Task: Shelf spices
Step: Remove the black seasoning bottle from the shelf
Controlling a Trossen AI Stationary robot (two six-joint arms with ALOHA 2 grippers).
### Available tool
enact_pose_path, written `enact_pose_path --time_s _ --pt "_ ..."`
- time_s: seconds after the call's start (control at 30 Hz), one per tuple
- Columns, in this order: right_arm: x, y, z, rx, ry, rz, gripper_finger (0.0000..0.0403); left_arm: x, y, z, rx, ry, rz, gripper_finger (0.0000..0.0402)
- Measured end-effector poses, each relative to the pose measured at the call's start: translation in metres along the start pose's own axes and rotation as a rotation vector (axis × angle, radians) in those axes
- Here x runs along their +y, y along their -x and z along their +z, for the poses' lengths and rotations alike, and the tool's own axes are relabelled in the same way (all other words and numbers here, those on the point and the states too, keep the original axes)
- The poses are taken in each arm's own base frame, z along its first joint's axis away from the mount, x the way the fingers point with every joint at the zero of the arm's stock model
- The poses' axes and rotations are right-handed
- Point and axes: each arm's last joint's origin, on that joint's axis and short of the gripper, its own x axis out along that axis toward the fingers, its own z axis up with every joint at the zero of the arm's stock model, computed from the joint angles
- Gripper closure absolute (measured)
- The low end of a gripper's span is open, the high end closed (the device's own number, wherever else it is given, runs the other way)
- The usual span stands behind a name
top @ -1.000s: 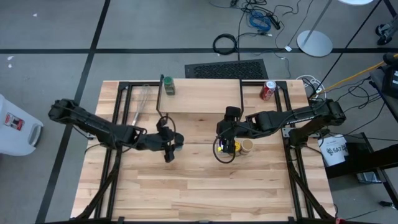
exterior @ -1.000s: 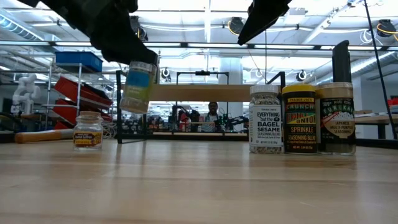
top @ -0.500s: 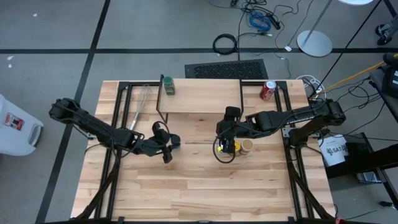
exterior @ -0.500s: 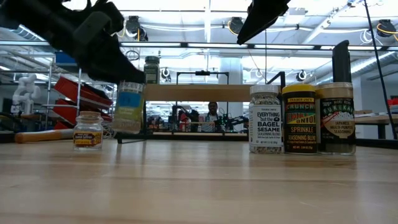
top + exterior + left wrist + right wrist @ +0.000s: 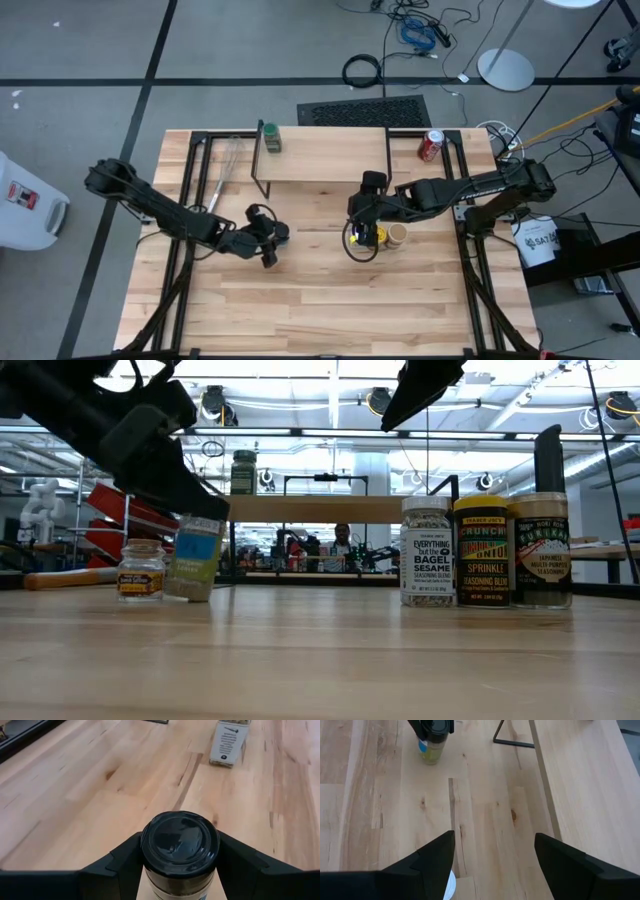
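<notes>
My left gripper [image 5: 270, 238] is shut on a spice jar [image 5: 195, 557] with a black lid [image 5: 180, 839], low over the table left of centre, beside a small squat jar [image 5: 140, 570]. The shelf [image 5: 320, 155] stands at the far middle on thin black legs, with a green-lidded jar [image 5: 271, 138] upright on its left end. Three more spice jars [image 5: 481, 550] stand in a row on the table under my right gripper [image 5: 495, 855], which hangs open above them with nothing between its fingers. My left gripper pinches the jar between its two fingers [image 5: 127, 862] on opposite sides at the lid and neck [image 5: 150, 865]. The fingers come from the table's left, slanting down. The jar leans a little, its base [image 5: 188, 596] at or just above the tabletop; which, I cannot tell.
A red soda can [image 5: 431, 145] stands at the far right by the shelf, and a wire whisk [image 5: 228, 165] lies left of it. The shelf's black leg [image 5: 512, 735] stands between the two grippers. Bare tabletop [image 5: 330, 300] spreads along the near side.
My left gripper has gone down and a little toward the table's left with the black-lidded jar. The jar has sunk from about shelf-board height to the tabletop beside the small squat jar and now leans slightly.
</notes>
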Motion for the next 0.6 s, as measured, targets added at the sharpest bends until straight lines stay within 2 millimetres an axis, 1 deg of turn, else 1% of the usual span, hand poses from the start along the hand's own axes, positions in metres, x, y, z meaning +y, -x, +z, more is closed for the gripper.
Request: enact_pose_path --time_s 0.23,0.6 --pt "0.0000 0.0000 0.0000 0.000 0.000 0.000 0.0140 -0.0031 -0.0044 -0.0009 -0.006 -0.001 -0.011 0.0187" --pt "-0.0001 0.0000 0.0000 0.000 0.000 -0.001 0.0140 -0.0099 0.0002 -0.0032 -0.003 -0.042 -0.058 0.0186"
